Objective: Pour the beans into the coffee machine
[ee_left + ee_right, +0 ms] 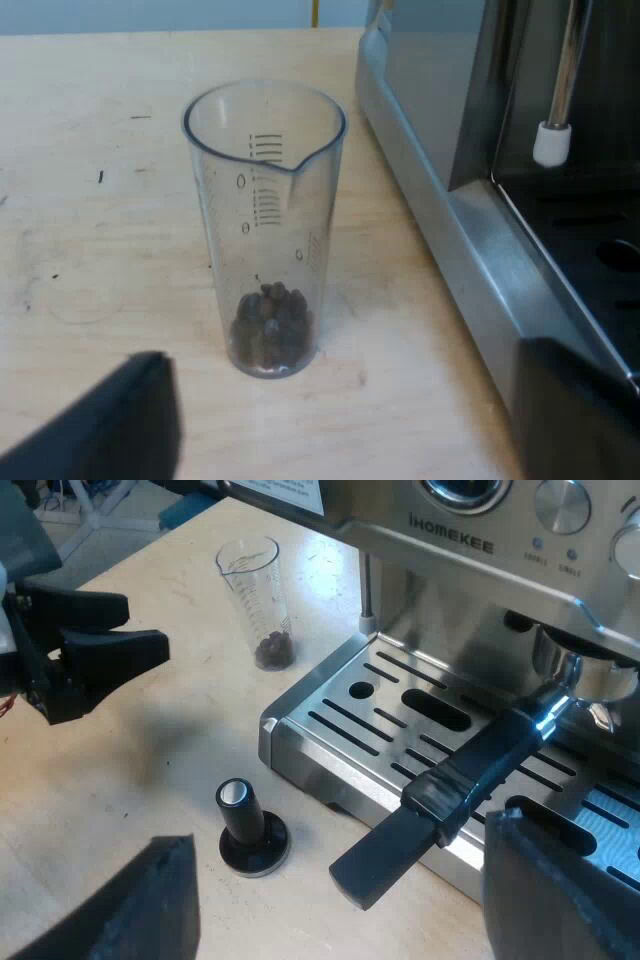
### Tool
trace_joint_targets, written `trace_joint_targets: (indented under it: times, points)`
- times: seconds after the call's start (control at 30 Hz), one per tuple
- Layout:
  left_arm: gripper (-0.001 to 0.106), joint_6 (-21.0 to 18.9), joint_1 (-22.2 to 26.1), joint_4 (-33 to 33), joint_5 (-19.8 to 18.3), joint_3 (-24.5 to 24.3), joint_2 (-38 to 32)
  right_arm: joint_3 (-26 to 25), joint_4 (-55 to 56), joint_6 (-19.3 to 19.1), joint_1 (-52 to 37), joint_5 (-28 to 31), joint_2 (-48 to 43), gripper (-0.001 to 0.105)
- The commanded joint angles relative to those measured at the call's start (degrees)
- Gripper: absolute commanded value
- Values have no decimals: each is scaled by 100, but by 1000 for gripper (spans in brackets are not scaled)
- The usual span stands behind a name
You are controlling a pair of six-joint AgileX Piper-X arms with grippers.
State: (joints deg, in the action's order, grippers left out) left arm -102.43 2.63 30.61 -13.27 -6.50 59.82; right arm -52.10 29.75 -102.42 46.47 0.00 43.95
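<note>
**A:** How are the left jaws standing?

**B:** They are standing spread wide and gripping nothing. The measuring glass [265, 220] is standing upright on the surface [80, 220] just ahead of them. It is lining up with the gap between them and touching neither one.

**A:** What is the glass holding?

**B:** It is holding a small heap of beans [272, 325], all lying at the very bottom. Its spout is facing the left jaws. The glass is standing close beside the coffee machine [450, 545], near the steam wand [366, 595].

**A:** And the right jaws?

**B:** Those are spread wide too, and carrying nothing. They are hanging above a dark handle [450, 780], which is sticking out from the machine's front over the drip tray [400, 705]. The handle is lying beyond the gap, apart from both jaws. The glass is standing well away from them, by the far corner of the tray. The left jaws are hovering near it there without touching it.

**A:** How many things are you counting?

**B:** I am counting one measuring glass, one coffee machine, one handle and one steam wand. There is also one tamper [250, 830] with a black knob, standing upright on the surface near the tray's corner. The beans are clumping together, so I cannot count them.
</note>
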Motion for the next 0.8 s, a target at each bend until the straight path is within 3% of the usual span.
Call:
trace_joint_targets:
  times: [0.03,0.17,0.3,0.8]
  points:
    - [83,-60,-25,151,128,-76,56,-71,-78,-20,2,0,-24,62]
    - [82,-60,-25,211,114,-140,269,-71,-78,-20,2,0,-24,62]
    - [80,-60,-25,882,100,-186,733,-71,-78,-20,2,0,-24,62]
    - [80,-60,-25,1463,142,-721,1976,-71,-78,-20,2,0,-24,62]
